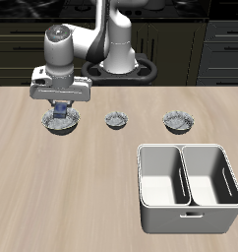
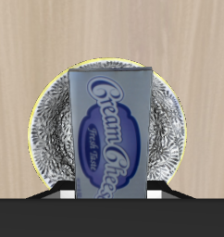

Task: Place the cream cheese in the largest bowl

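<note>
Gripper (image 1: 61, 110), fingers pinching the cream cheese (image 2: 111, 130), holds it directly above the largest bowl (image 2: 169, 120), so that release should drop it inside.

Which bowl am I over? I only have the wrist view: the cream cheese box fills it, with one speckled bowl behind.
Observer: The largest bowl, at one end of a row of three.
Operator: How do the other two compare?
Observer: The middle bowl is the smallest; the medium bowl sits at the other end.
Operator: Is the box down in the bowl yet?
Observer: The pincer holds the cream cheese roughly flat with its underside about level with the rim; I cannot tell whether it touches.
Operator: Anything else on the table?
Observer: A white two-compartment bin stands nearer the table's front edge, well apart from the pincer.
</note>
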